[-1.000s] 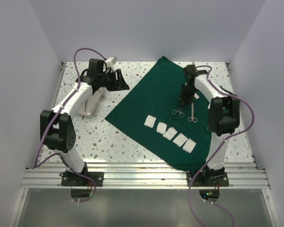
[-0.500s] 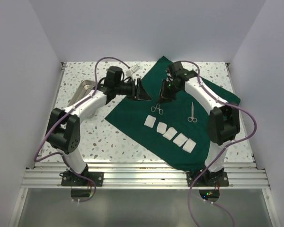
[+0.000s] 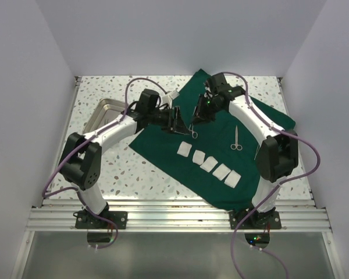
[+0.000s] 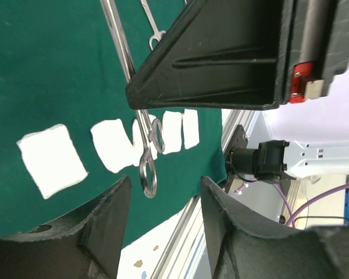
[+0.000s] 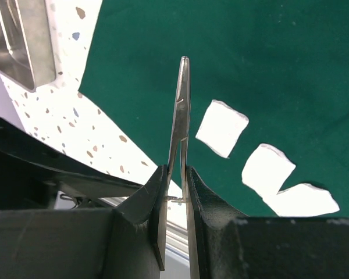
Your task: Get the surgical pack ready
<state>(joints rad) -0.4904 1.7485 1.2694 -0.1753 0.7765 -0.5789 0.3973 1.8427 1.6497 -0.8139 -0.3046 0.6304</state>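
Ana: Top external view is showing both arms reaching in over the surgical pack point(image 3: 218, 145), which is lying open as a wide dark green sheet across the middle and right of the bench point(image 3: 134, 174). What is the right hand point(image 3: 198, 118) doing?

Ben: It is clenching a pair of forceps point(image 3: 193, 132). The right wrist view is showing its fingers pinching the metal, and the forceps are hanging over the pack, just up-frame of the row of gauze squares point(image 3: 209, 163).

Ana: And the left hand point(image 3: 178, 120)?

Ben: Released. Its fingers are standing wide apart, holding nothing, and facing the forceps from the left of the frame.

Ana: Which step, then?

Ben: The arms seem to be laying out the instruments, and a pass from right to left looks likely. That is probably calling for the left fingers to close on the shank before the right ones let go, or the forceps are risking a drop onto the gauze squares.

Ana: And around them?

Ben: A second instrument point(image 3: 236, 139) is lying on the pack at centre right, and a metal tray point(image 3: 104, 107) is sitting on the bench at upper left. The bench is pale speckled stone. Plain pale walls point(image 3: 180, 35) are closing it in on three sides, and an aluminium rail point(image 3: 174, 216) is running along the bottom of the frame.
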